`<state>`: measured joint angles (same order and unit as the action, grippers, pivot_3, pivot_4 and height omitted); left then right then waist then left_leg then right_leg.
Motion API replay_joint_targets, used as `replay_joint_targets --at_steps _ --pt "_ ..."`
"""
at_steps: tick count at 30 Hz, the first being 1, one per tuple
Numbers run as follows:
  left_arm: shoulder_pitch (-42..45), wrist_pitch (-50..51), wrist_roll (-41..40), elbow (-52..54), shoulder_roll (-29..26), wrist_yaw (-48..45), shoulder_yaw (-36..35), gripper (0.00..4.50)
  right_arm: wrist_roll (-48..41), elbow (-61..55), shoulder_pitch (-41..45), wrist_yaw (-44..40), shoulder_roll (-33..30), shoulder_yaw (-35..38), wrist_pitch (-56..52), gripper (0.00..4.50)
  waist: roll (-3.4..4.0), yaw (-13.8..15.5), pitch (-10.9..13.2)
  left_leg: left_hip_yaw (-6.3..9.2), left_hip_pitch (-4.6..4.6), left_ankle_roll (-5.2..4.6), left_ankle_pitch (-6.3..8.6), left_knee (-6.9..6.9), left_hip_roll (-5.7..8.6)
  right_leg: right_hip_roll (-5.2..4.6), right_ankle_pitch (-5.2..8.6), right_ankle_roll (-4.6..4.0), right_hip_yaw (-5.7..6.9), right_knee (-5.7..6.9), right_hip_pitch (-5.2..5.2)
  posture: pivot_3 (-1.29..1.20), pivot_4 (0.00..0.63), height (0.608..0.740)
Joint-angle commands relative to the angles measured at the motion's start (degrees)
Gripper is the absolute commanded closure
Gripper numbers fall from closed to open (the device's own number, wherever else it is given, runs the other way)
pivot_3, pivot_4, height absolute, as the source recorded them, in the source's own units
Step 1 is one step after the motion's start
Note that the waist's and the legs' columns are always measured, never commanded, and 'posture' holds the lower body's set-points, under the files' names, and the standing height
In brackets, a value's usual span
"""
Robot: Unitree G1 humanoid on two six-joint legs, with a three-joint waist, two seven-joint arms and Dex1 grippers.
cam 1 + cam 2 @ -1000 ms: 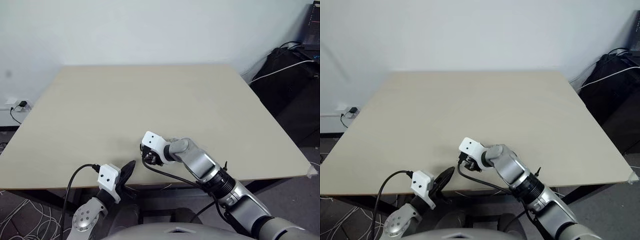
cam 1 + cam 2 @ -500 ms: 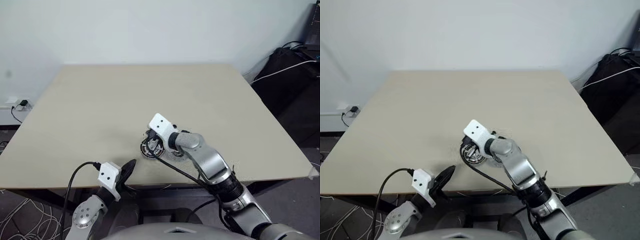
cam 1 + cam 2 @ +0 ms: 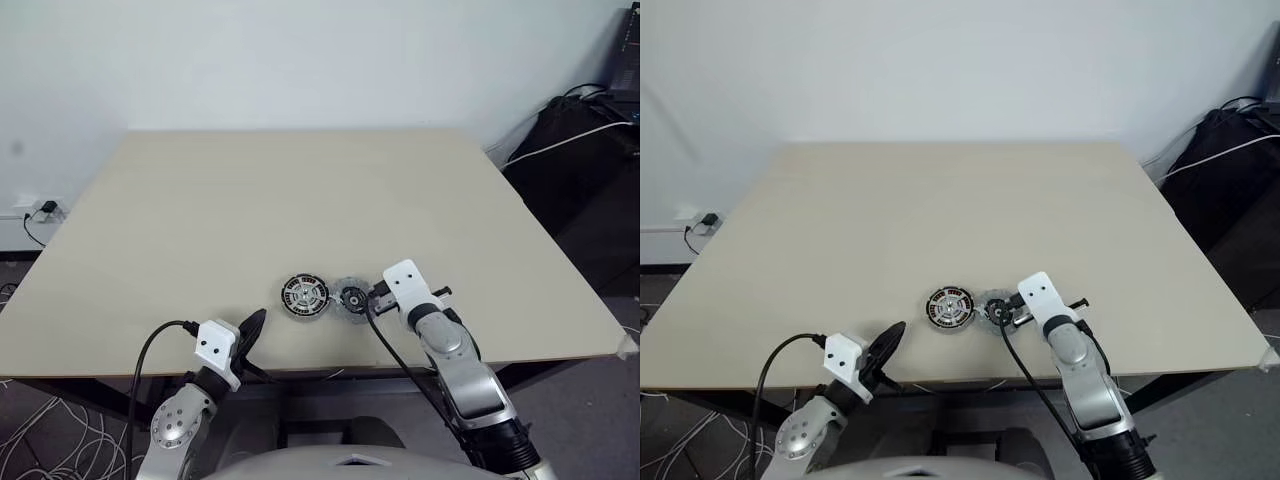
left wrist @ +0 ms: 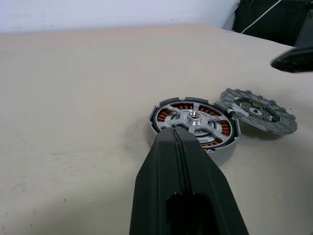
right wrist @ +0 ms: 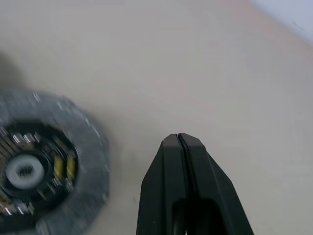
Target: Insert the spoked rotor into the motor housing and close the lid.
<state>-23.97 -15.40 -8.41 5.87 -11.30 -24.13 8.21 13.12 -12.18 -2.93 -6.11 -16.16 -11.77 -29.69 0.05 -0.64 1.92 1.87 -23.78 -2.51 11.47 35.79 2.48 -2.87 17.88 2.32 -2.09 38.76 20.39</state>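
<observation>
Rotor [image 4: 193, 119] sitting in housing [image 4: 222, 149]; lid [image 4: 259, 110] leaning against it, risking slipping aside; both claws, left [image 4: 177, 134] and right [image 5: 179, 139], pressed together, holding nothing.

right gripper [image 5: 179, 139]: both black fingers pressed together, nothing between them, hovering over bare beige table [image 5: 205, 68]. lid [image 5: 44, 161] leans against the motor housing just beside the fingertips, not touching, dark centre face up with a pale hub in the middle.
</observation>
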Motion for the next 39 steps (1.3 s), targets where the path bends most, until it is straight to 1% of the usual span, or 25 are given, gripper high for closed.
replay_joint_targets --at_steps 1,7,19,24,30,39 --pt "0.98 -5.96 0.29 -2.48 1.54 0.98 -1.33 4.50 0.67 0.58 -1.38 0.61 -0.58 0.76 4.09 4.48 -0.01 -0.02 0.00 0.00 0.02 0.00 0.00 0.02 0.00 0.00 0.00 0.01 0.00 0.00 -0.04 0.00 0.000 0.740" --pt "1.28 -8.17 -1.27 -5.69 2.46 -0.43 -1.33 4.50 -2.65 2.38 -3.58 -3.09 -0.40 2.21 4.53 4.48 -0.02 -0.02 0.00 0.00 0.02 -0.01 0.00 0.08 -0.01 -0.01 0.02 0.11 0.01 0.01 -0.08 0.00 0.000 0.740" --pt "2.27 -11.29 -2.45 -9.68 2.45 -2.36 -1.78 4.50 -7.67 3.08 -3.40 -8.52 0.13 3.14 2.19 4.48 -0.02 0.01 -0.01 0.00 0.01 -0.02 0.01 0.09 -0.02 -0.02 0.01 0.11 0.01 0.01 -0.07 0.00 0.000 0.740" --pt "2.93 -12.24 -2.26 -11.04 2.66 -2.67 -1.86 4.50 -11.34 2.58 -3.37 -11.38 1.14 3.88 0.21 4.48 -0.01 0.00 -0.03 0.00 0.01 -0.02 0.01 0.10 -0.02 -0.02 0.00 0.09 0.01 0.01 -0.08 0.00 0.000 0.740" --pt "3.02 -12.98 -2.02 -11.90 2.78 -2.82 -1.46 4.50 -14.67 2.00 -3.44 -12.40 2.21 5.80 -0.51 4.48 -0.06 0.01 -0.06 0.01 0.01 -0.02 0.01 0.09 -0.03 -0.02 -0.02 0.07 0.00 0.01 -0.08 0.00 0.000 0.740" --pt "2.96 -12.71 -2.15 -12.26 2.73 -3.29 -1.46 4.50 -19.71 -0.78 -3.57 -15.91 2.05 8.03 1.13 4.48 -0.05 -0.15 -0.06 0.01 0.00 -0.02 0.02 0.08 -0.04 -0.03 -0.01 0.08 -0.01 0.01 -0.05 0.00 0.000 0.740"
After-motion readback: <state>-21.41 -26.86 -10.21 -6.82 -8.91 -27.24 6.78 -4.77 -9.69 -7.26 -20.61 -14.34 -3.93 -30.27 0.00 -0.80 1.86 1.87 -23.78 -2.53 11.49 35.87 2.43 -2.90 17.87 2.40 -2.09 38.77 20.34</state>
